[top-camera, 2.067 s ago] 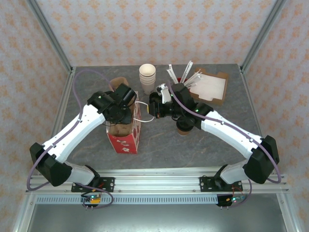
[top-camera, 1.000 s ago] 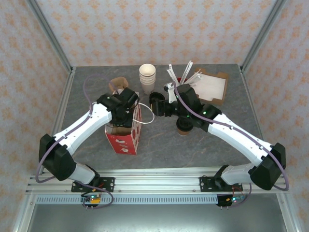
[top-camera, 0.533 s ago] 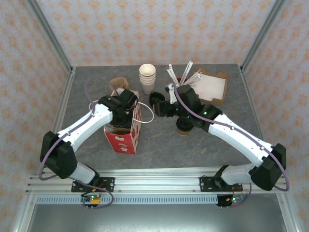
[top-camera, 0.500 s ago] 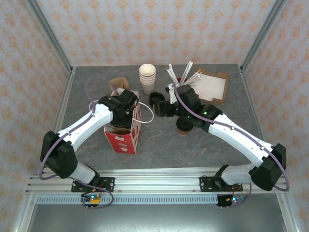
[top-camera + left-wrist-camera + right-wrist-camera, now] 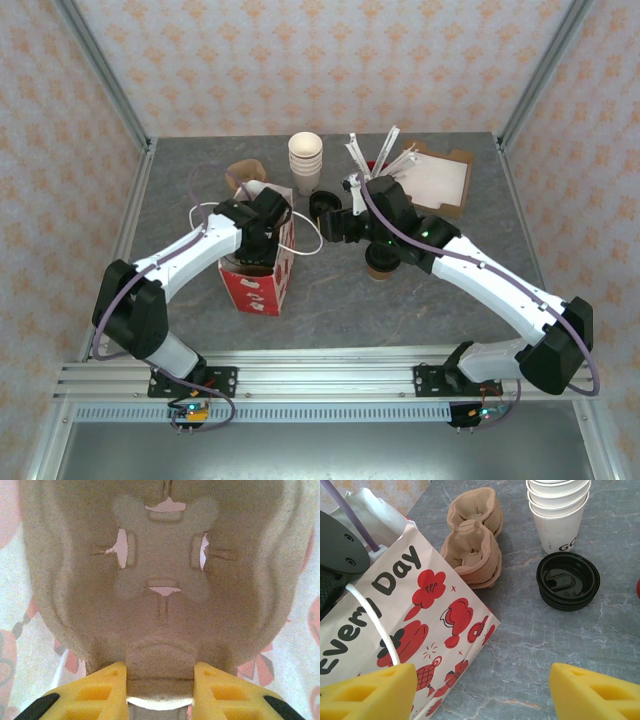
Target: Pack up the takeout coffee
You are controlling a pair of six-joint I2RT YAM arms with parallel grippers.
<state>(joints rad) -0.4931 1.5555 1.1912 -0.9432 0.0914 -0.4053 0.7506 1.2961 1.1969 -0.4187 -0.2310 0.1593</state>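
The left gripper is clamped on the edge of a tan moulded-pulp cup carrier, probably seating it inside the red-and-white paper bag at centre left. The right gripper hangs with its jaws apart beside the bag. The lidded tan paper coffee cup stands mid-frame, unpacked.

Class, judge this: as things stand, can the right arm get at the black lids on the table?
Probably yes: the right gripper has its jaws open, and the black lids lie just ahead, uncovered, nothing between.
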